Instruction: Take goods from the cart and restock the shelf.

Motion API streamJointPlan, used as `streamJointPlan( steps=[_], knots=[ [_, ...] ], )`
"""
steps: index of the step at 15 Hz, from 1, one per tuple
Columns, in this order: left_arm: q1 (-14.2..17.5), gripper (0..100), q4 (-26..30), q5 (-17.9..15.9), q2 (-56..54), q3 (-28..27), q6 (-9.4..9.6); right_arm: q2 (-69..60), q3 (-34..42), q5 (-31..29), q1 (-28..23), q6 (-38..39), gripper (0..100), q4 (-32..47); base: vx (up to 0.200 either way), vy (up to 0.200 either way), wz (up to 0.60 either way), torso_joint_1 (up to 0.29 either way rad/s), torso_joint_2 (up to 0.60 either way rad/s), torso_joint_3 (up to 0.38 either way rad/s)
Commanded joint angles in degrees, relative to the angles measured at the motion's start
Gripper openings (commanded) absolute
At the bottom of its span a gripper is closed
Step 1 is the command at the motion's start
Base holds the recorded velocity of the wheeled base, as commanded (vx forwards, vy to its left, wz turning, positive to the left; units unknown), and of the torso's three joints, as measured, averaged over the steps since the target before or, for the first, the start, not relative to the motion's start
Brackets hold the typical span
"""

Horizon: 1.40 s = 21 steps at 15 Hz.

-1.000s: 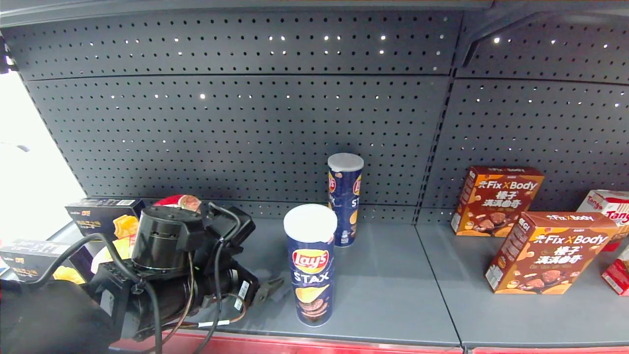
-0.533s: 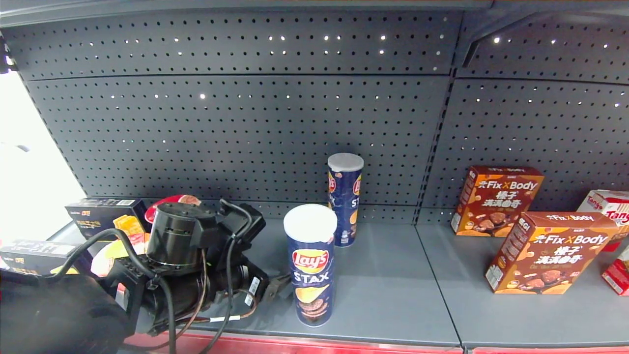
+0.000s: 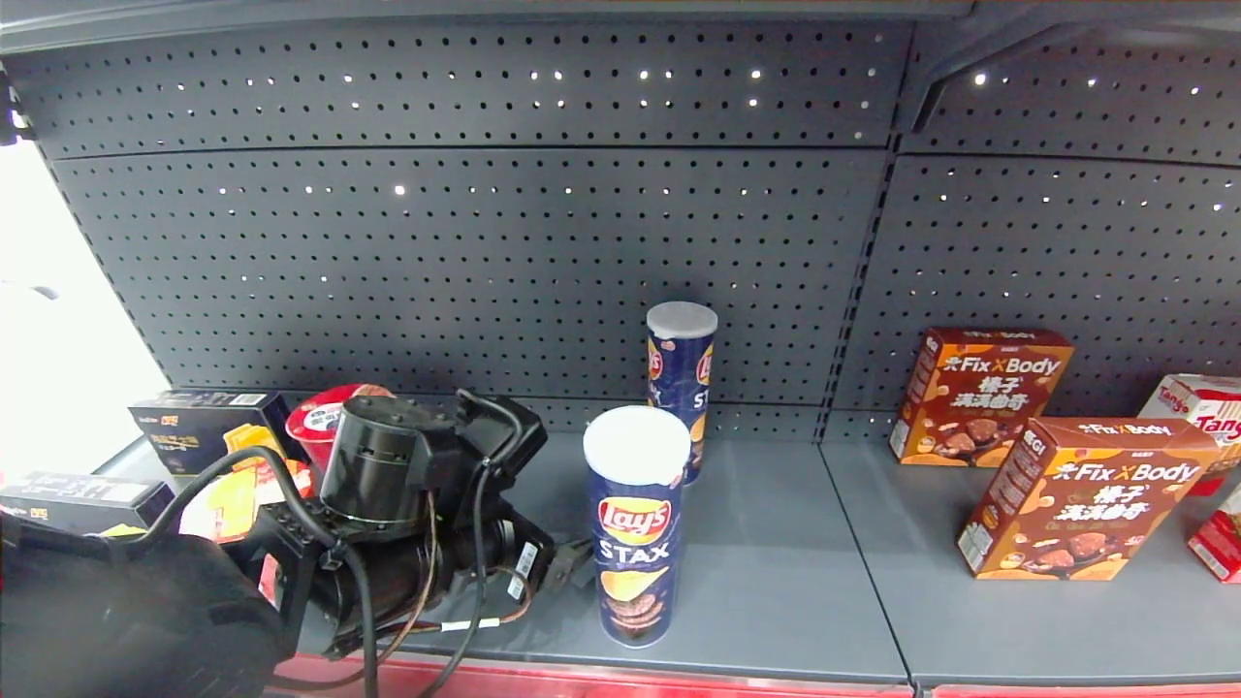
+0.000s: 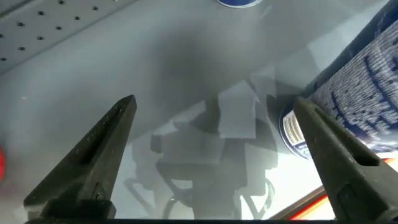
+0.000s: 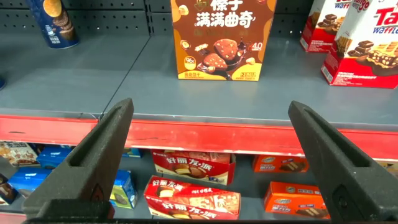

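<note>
Chips can [image 3: 635, 523], where is it?
— Upright near the front edge of the shelf [image 3: 776, 591], ahead of the rear can [image 3: 681, 383].
— What changed?
— It has slid rightward as my left arm came across, closer into line with the rear can. I judge it stocked and only being squared up.
— Your claws?
— Left claw [image 4: 214, 104] is spread wide and holds nothing. The can is just beside one finger [image 4: 329, 162]; I cannot tell if they touch. Right claw [image 5: 209, 107] is released too, empty, before the shelf edge.
— Anything hidden?
— My arm covers part of the red cup [image 3: 318, 419] and the dark boxes [image 3: 199, 419].
</note>
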Motion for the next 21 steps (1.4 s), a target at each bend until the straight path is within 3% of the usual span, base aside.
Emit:
streamJointPlan(
  steps=[1,6,9,13,21],
  knots=[
    [0.28,100,0.02,-0.01,0.00,0.89,0.08,0.10,0.00,0.01,-0.01,0.00,100,0.00,0.000,0.000,0.00,0.000,0.00,0.000],
    [1.69,100,0.11,0.17,-0.35,2.73,0.34,0.10,0.00,0.01,-0.01,0.00,100,0.00,0.000,0.000,0.00,0.000,0.00,0.000],
    [0.10,100,0.11,0.34,-0.35,2.38,-0.10,0.10,0.00,0.01,-0.01,0.00,100,0.00,0.000,0.000,0.00,0.000,0.00,0.000],
    [-2.18,100,0.11,1.49,0.27,1.24,-2.21,0.10,0.00,0.01,-0.01,0.00,100,0.00,0.000,0.000,0.00,0.000,0.00,0.000],
    [-3.41,100,0.37,2.28,2.11,-1.05,-2.56,0.10,0.00,0.01,-0.01,0.00,100,0.00,0.000,0.000,0.00,0.000,0.00,0.000]
  ],
)
